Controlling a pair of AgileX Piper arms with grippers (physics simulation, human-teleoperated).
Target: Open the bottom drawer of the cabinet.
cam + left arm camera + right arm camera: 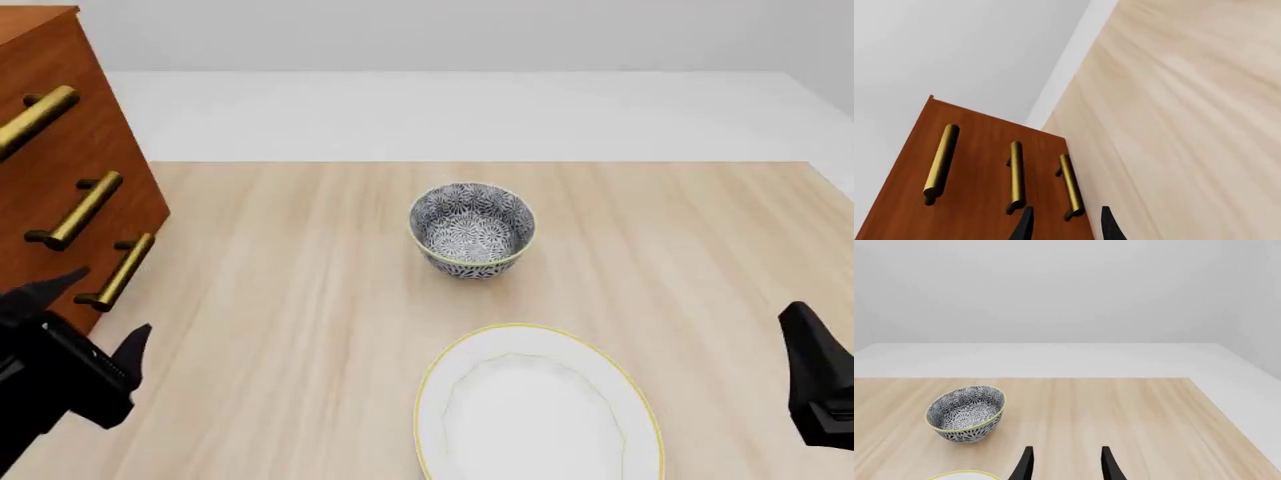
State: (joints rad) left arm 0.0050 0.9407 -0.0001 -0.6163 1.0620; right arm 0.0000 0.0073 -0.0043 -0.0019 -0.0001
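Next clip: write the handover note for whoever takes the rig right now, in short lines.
Left gripper: open, empty, just short of the bottom drawer's handle, not touching.
Right gripper: open, empty, idle at the table's right side.
Cabinet: far left of the table; all three drawers look shut.
Bowl and plate: mid-table, not involved.
Done: approach only.
Left: close on the lowest handle, then pull the drawer out.
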